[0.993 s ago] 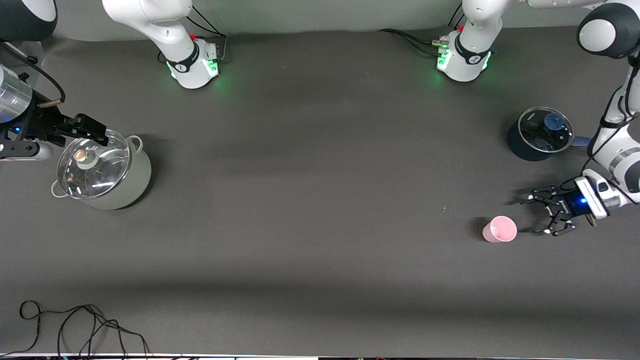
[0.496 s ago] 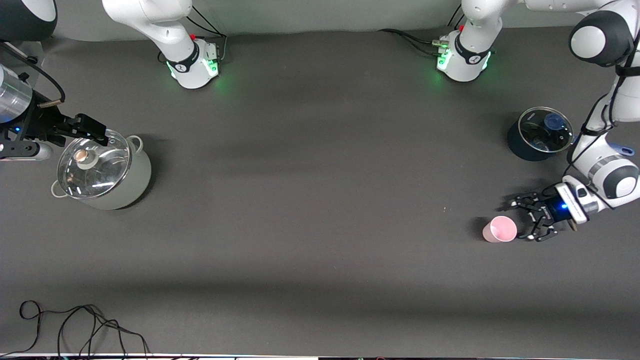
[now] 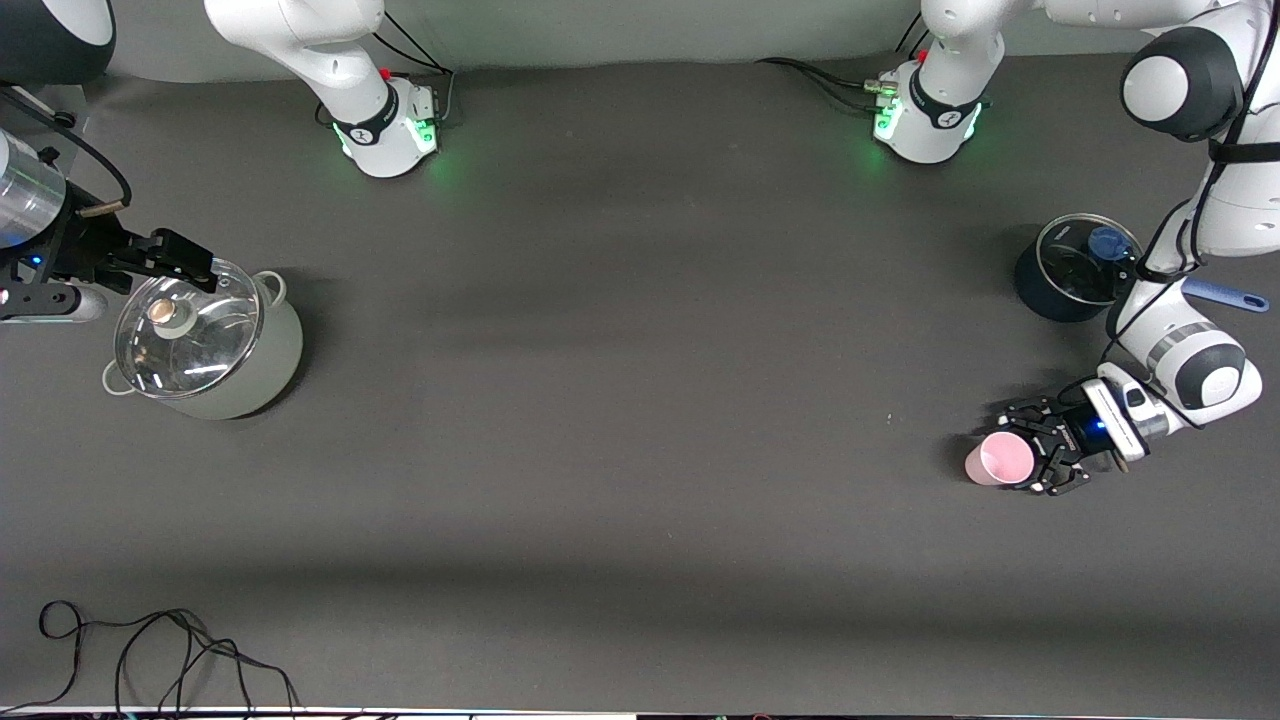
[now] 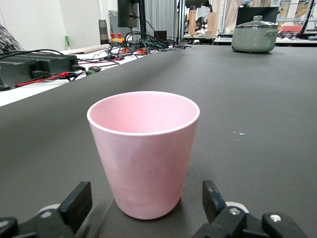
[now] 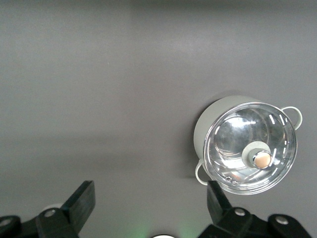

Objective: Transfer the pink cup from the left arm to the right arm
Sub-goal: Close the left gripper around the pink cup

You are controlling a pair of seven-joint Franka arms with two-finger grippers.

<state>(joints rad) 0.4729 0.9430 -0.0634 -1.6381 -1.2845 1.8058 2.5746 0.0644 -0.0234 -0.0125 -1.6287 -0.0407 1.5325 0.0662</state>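
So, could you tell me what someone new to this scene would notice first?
Probably the pink cup, upright toward the left arm's end of the table, with the left pincer open around it but not closed on it. Next, the pale pot with a glass lid at the right arm's end, where the right pincer waits open over its rim. A dark lidded pot sits farther from the camera than the cup.
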